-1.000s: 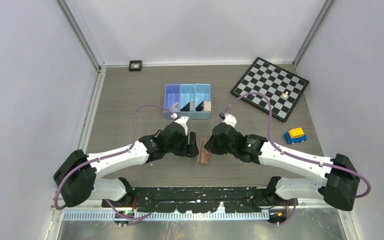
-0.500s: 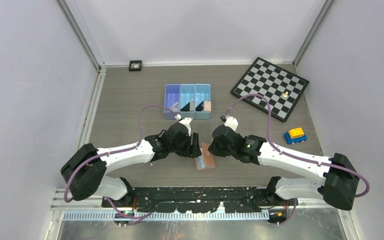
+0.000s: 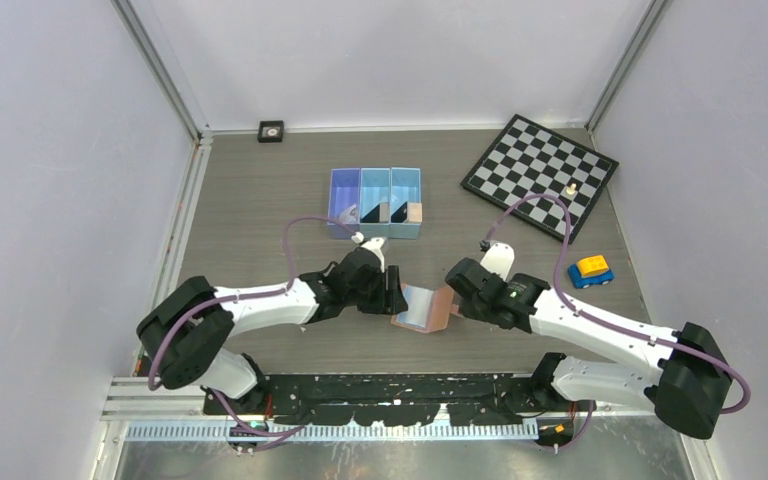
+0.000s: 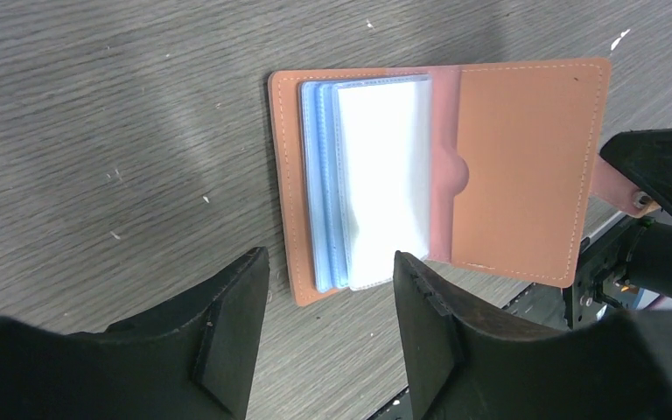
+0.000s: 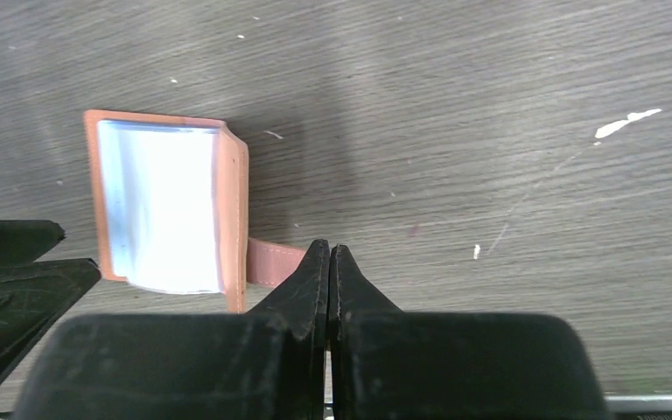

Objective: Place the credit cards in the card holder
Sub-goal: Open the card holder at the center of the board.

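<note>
Pinching the tab [image 5: 271, 260] of the open card holder [image 3: 422, 308], the right gripper [image 5: 330, 254] is clenched; the left gripper [image 4: 328, 289] gapes empty. The credit cards [image 3: 372, 212] lie in the blue bin [image 3: 345, 190] beyond the holder, none inserted yet.

The card holder [image 4: 525, 166], centre right in the left wrist view, looks like matt salmon leather with pale stitching; its inner sleeves [image 4: 381, 175] are clear, glossy plastic. The table [image 4: 96, 131] beneath is matt grey wood-grain, flecked white.
</note>
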You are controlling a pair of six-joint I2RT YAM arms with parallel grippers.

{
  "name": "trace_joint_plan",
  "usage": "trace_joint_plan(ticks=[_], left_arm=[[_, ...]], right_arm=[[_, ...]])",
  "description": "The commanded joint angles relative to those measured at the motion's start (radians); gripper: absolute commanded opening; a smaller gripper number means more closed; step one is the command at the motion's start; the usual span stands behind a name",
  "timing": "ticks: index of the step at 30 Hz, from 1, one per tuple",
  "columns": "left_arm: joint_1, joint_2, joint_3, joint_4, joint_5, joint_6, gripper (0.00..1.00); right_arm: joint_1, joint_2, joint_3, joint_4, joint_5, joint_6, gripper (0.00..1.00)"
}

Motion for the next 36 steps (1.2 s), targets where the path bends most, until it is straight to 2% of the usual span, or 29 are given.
trace_joint_plan(ticks=[1, 17, 30, 36], left_arm=[[0.001, 0.034, 0.001, 0.085, 0.014, -0.022, 0.56], [0.016, 0.088, 0.000, 0.097, -0.046, -0.039, 0.44], [0.016, 0.211, 0.038, 0.136, 0.030, -0.036, 0.38], [0.016, 0.247, 0.039, 0.175, 0.078, -0.050, 0.29]], right_arm=[[-0.014, -0.024, -0.009, -0.061, 0.068, 0.035, 0.00], [-0.042, 0.007, -0.043, -0.078, 0.083, 0.052, 0.00], [-0.042, 0.019, -0.055, -0.033, 0.050, 0.052, 0.00], [-0.043, 0.019, -0.064, -0.023, 0.046, 0.054, 0.00]])
